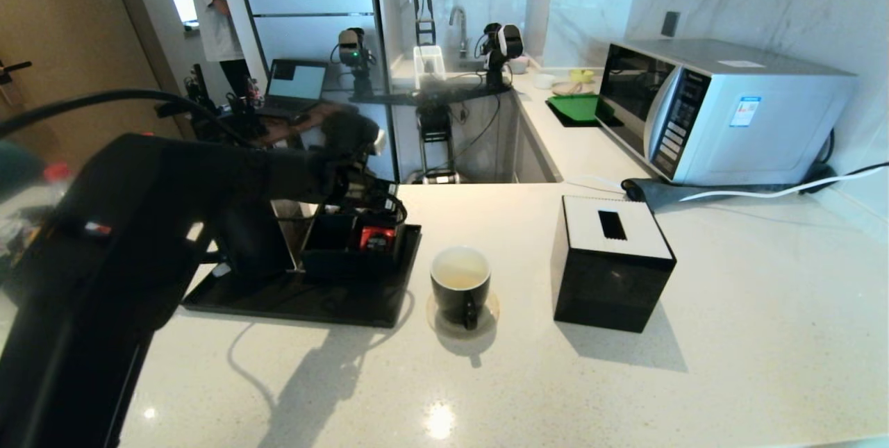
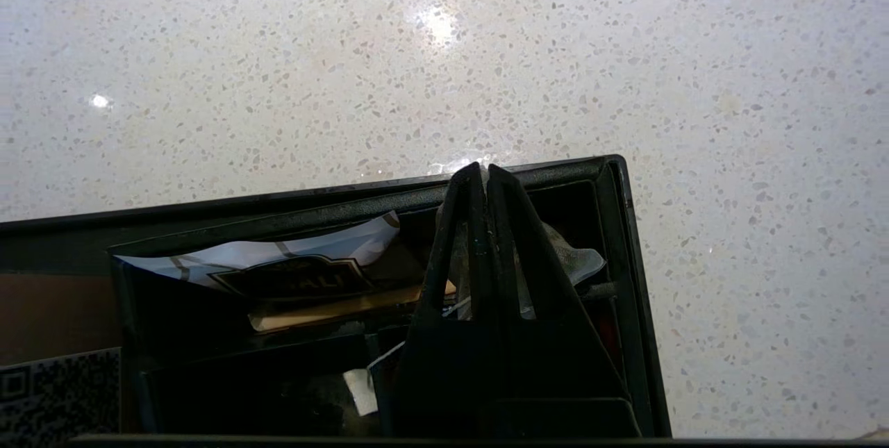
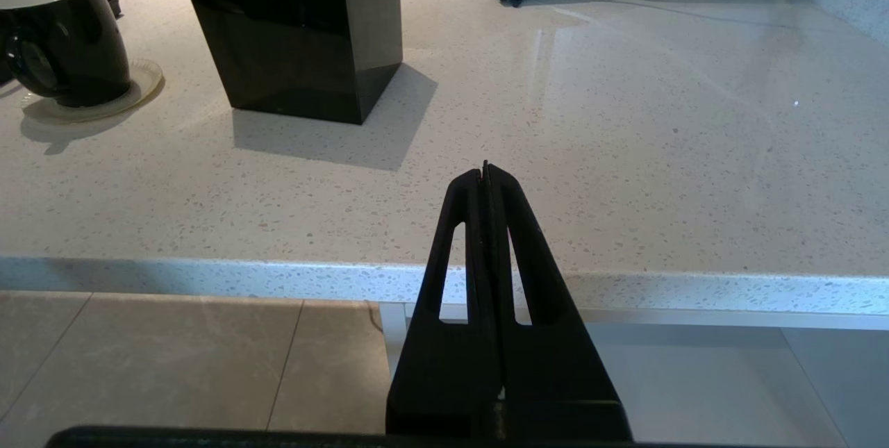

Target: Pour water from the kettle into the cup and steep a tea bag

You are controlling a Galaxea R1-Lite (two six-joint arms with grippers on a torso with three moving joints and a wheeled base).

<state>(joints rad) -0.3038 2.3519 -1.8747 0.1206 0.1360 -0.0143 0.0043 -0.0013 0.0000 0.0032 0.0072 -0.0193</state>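
From the head view you can see the cup (image 1: 460, 285) standing on its coaster on the counter (image 1: 729, 295), just left of the black tissue box (image 1: 611, 264), with pale liquid already inside, so I judge the pouring done and the tea bag step in hand. Left of the cup lies the black tray (image 1: 305, 299), and on it an organizer box (image 1: 351, 246) into which your left arm reaches; the arm passes above the tray, and the kettle's dark lower body shows below the arm. In the left wrist view the left gripper (image 2: 484, 173) has its fingers pressed together inside the organizer box (image 2: 625, 260), and a pale, crinkled bag (image 2: 566, 257) shows on either side of them; it is probably the tea bag caught in the pinch, though the fingers hide the contact itself. A white and black sachet (image 2: 278, 264) lies in the neighbouring part of the box. In the right wrist view the right gripper (image 3: 485, 171) hangs off the counter edge (image 3: 208, 271) on the near side, well apart from the cup (image 3: 62, 31), fingers pressed together on nothing. Your next move calls for a straight lift clear of the box wall, then a carry across to the cup and a gentle lowering into the liquid.
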